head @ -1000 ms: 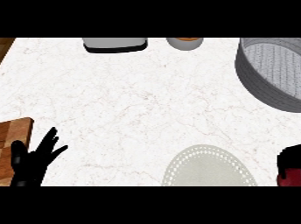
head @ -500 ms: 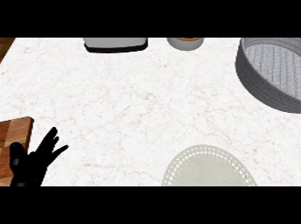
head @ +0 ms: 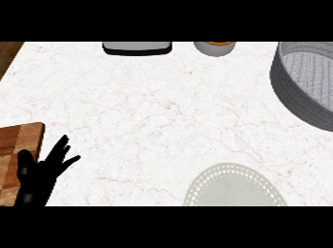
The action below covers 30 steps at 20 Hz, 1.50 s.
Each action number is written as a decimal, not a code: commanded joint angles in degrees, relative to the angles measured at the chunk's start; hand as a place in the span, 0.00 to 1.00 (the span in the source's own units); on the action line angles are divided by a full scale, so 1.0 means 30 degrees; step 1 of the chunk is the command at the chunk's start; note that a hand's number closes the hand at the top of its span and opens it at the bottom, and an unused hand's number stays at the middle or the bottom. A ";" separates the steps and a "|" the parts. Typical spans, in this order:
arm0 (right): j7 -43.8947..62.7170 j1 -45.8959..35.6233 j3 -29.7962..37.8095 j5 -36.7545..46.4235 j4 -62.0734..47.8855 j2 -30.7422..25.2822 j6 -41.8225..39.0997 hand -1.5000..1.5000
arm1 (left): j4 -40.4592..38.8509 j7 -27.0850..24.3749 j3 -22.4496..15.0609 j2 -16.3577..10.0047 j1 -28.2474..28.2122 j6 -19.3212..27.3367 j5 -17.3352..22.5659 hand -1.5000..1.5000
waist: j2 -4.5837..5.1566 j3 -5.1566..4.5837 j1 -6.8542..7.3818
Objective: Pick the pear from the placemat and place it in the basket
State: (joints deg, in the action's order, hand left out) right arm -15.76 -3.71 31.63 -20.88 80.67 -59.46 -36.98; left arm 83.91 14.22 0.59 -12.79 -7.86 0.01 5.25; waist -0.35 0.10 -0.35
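No text, label, brand, number or sign can be read anywhere.

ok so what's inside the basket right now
Inside the basket only its grey woven floor and inner wall show, with nothing lying on them. Its right part runs past the view's edge, so that portion cannot be checked.

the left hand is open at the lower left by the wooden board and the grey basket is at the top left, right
Not quite. The head view shows the grey basket at the upper right, not the top left. The left hand is open at the lower left by the wooden board.
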 commanded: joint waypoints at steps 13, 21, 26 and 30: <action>-0.0012 -1.0541 -0.5324 0.4548 -0.9226 -0.1131 0.1349 1.00 | -0.1858 0.0711 -0.0387 0.0884 0.1373 0.0114 -0.0707 0.50 | 0.0313 -0.0030 0.0805; -0.1302 -1.4037 -0.6521 0.6581 -1.4715 0.0443 0.1199 1.00 | -0.0930 0.0902 -0.0130 0.0296 0.0764 -0.0489 -0.0603 0.50 | 0.0398 -0.0011 0.1072; -0.2201 -1.4373 -0.6073 0.6488 -1.7600 0.1659 0.1047 1.00 | -0.0379 0.0215 -0.0298 0.0309 -0.0297 -0.0674 -0.0780 0.50 | 0.0369 0.0003 0.1049; -0.3597 -1.5237 -0.6363 0.7601 -1.9649 0.0985 0.0457 1.00 | -0.0468 0.0766 -0.0402 0.0508 0.0351 -0.0540 -0.0874 0.50 | 0.0474 0.0024 0.1163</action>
State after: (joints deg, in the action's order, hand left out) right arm -23.67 -47.04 12.68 -0.10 27.74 -55.46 -34.13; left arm 84.04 16.10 -0.68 -10.77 -5.22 -0.49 2.49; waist 0.62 0.46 2.81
